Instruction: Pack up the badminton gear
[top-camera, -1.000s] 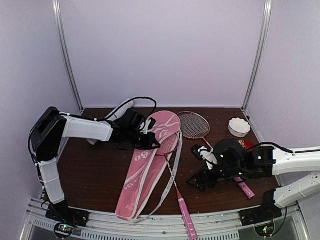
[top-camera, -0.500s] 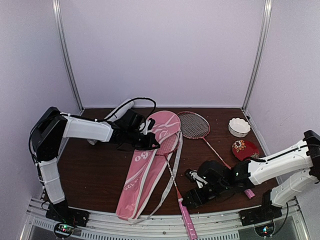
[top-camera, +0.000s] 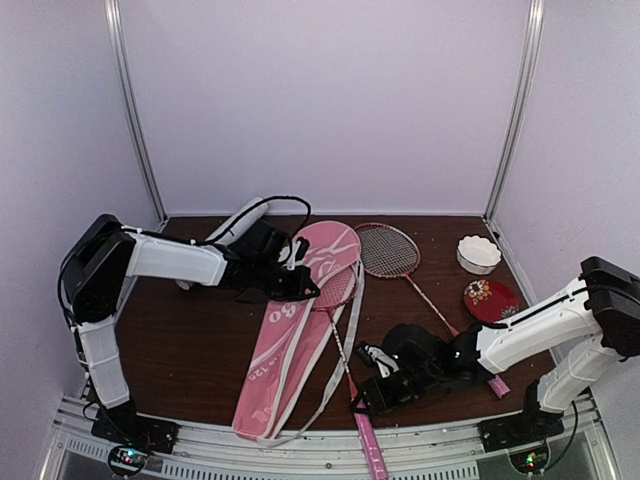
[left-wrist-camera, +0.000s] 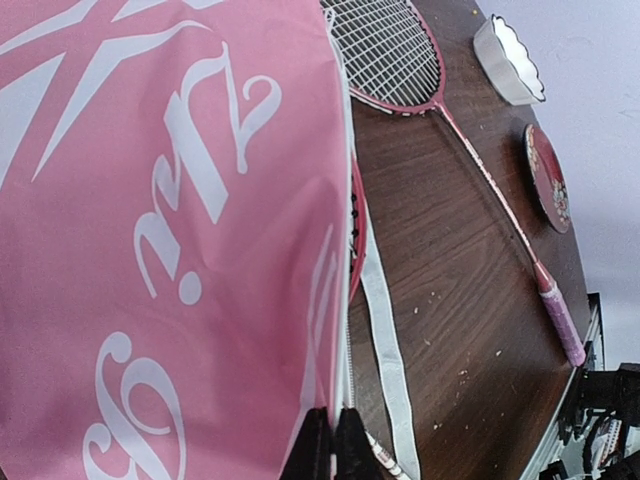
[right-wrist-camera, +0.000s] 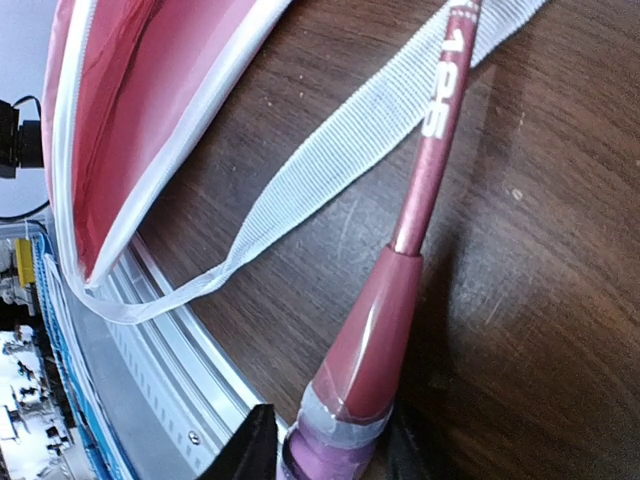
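Observation:
The pink cover (top-camera: 295, 335) with white stripes lies diagonally on the table. My left gripper (top-camera: 306, 288) is shut on its zipper edge, which shows in the left wrist view (left-wrist-camera: 332, 445). One racquet (top-camera: 345, 345) has its head inside the cover, and its pink handle (top-camera: 370, 440) points at the near edge. My right gripper (top-camera: 366, 398) sits low with its jaws open on either side of that handle (right-wrist-camera: 335, 455). The second racquet (top-camera: 388, 248) lies bare at the back right. A long white tube (top-camera: 238, 218) lies behind the left arm. No shuttlecocks show.
A white scalloped bowl (top-camera: 478, 254) and a red patterned dish (top-camera: 490, 298) stand at the right. The cover's white strap (right-wrist-camera: 340, 160) loops over the table beside the racquet shaft. The metal rail of the near table edge (right-wrist-camera: 170, 360) is under the handle.
My right arm has swung left and toward the near edge and come down over the near racquet's handle. The left arm and the cover have not moved.

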